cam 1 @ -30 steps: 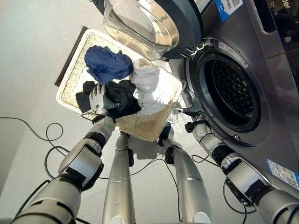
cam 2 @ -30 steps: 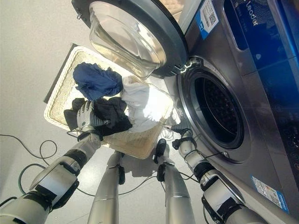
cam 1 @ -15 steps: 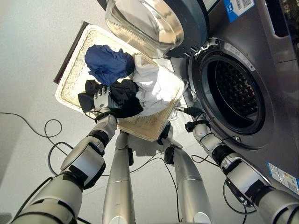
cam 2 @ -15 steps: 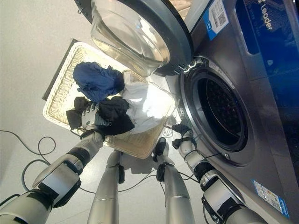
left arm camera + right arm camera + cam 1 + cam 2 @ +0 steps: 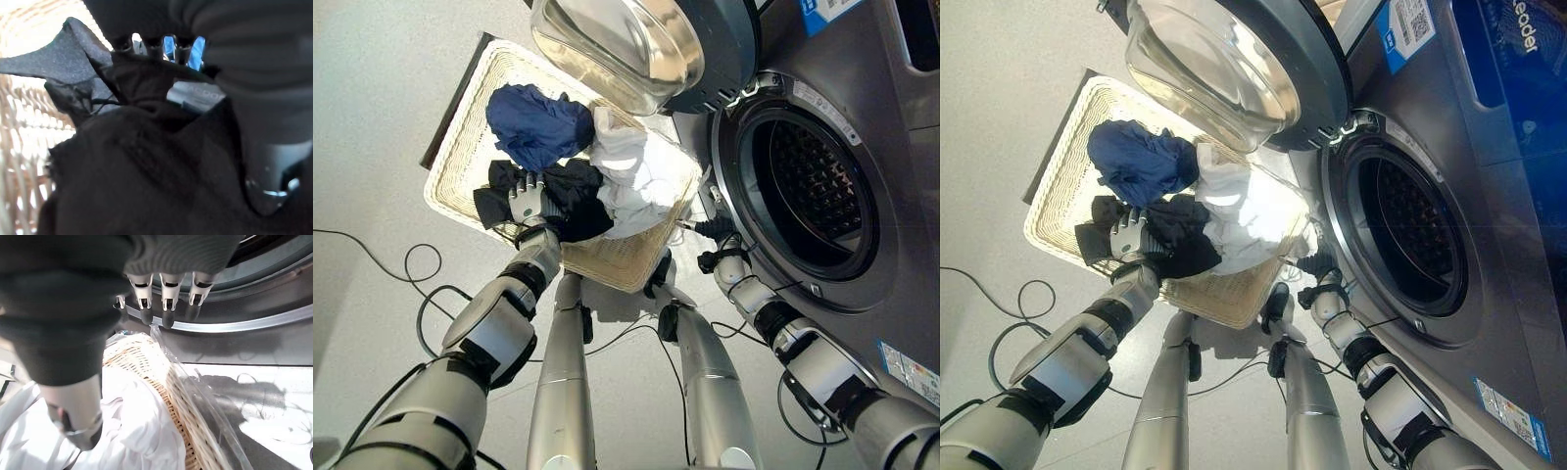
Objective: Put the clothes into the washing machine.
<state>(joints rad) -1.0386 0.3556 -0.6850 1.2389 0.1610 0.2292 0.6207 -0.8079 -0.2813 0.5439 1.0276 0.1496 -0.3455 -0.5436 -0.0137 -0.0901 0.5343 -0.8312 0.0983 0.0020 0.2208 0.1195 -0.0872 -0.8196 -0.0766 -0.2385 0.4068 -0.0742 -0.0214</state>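
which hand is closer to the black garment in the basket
Left. The left hand rests on the black garment in the wicker basket, fingers in its folds. The right hand is off by the basket's far corner, next to the washer opening.

Head eyes look down, sharing basket and washer – wrist views close in

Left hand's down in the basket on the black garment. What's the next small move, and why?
Probably close the left hand's fingers to get a hold. Its fingers are still open on the black garment, which lies in the wicker basket partly under the white clothes; the washing machine drum stands open.
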